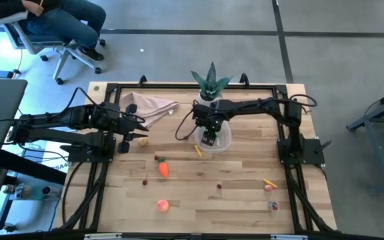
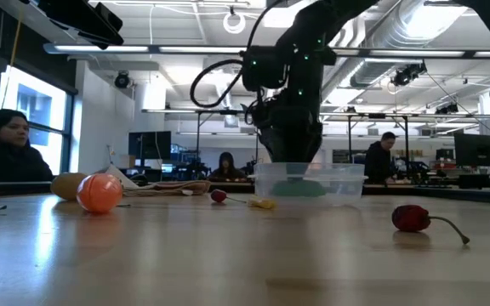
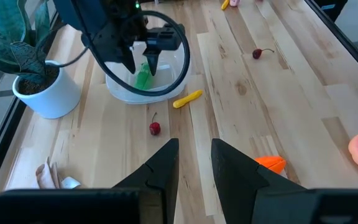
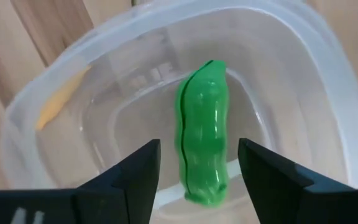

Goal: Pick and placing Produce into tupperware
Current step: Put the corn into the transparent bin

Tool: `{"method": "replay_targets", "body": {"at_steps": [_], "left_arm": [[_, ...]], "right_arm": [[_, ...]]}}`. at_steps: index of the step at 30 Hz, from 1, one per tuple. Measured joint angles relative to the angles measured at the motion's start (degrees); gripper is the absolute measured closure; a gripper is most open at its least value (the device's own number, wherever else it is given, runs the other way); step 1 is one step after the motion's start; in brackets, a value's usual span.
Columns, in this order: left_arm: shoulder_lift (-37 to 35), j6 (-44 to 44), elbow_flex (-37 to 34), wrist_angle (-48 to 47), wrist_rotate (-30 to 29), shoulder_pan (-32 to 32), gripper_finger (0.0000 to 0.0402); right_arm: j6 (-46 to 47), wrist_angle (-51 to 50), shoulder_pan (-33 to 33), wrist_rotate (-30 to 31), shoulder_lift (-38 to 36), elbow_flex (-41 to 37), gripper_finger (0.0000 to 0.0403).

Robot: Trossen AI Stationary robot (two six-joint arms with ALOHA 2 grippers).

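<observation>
Top-down, table-level and two wrist views of a wooden table (image 1: 245, 200). Right gripper (image 1: 209, 138) hanging directly over the tupperware (image 1: 223, 141), fingers (image 4: 132, 174) standing apart on either side of the green pod (image 4: 202, 140) without touching it. Pod lying on the floor of the tupperware (image 4: 303, 74), seen again in the left wrist view (image 3: 143, 78) and as a green shape behind the clear wall in the table-level view (image 2: 300, 189). Tupperware (image 2: 309, 183) sitting near the table's far middle, just in front of the potted plant (image 1: 211, 85).

Left gripper (image 1: 137, 126) waiting above the table's left side, near a crumpled cloth (image 1: 149, 107); fingers (image 3: 160, 168) showing a narrow gap and gripping nothing.

Remaining produce lying loose on the wood:
- yellow strip (image 1: 197, 151) just beside the tupperware, also visible from the left wrist (image 3: 186, 99);
- carrot (image 1: 163, 169) and peach (image 1: 162, 206) nearer the front left;
- cherry (image 3: 155, 128) lying between left gripper and tupperware;
- second cherry (image 3: 257, 53) sitting farther out;
- small pieces (image 1: 269, 185) resting near the front right.

Person (image 1: 59, 20) sitting on a chair beyond the table's far left corner.
</observation>
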Motion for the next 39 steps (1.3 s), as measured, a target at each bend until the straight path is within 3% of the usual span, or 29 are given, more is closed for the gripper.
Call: {"method": "replay_targets", "body": {"at_steps": [10,18,22,25,32,39], "left_arm": [[0.00,0.01,0.00,0.00,0.00,0.00,0.0318],[0.02,-0.01,0.00,0.00,0.00,0.00,0.0318],[0.02,0.01,0.00,-0.01,-0.02,0.00,0.0318],[0.02,-0.01,0.00,0.00,-0.01,0.00,0.0318],[0.02,-0.01,0.00,0.00,-0.01,0.00,0.0318],[0.02,0.00,0.00,0.00,-0.02,0.00,0.0318]], "right_arm": [[2.87,-20.09,3.05,4.65,-1.08,13.99,0.0195],[14.64,-29.91,8.76,13.05,-14.09,17.16,0.0195],[28.14,-31.81,14.33,18.49,-24.55,13.14,0.0195],[43.04,-32.25,20.29,18.82,-32.19,7.94,0.0195],[75.15,-30.52,37.96,10.60,-42.66,-8.80,0.0195],[94.75,-21.47,49.81,2.73,-43.83,-24.59,0.0195]]}}
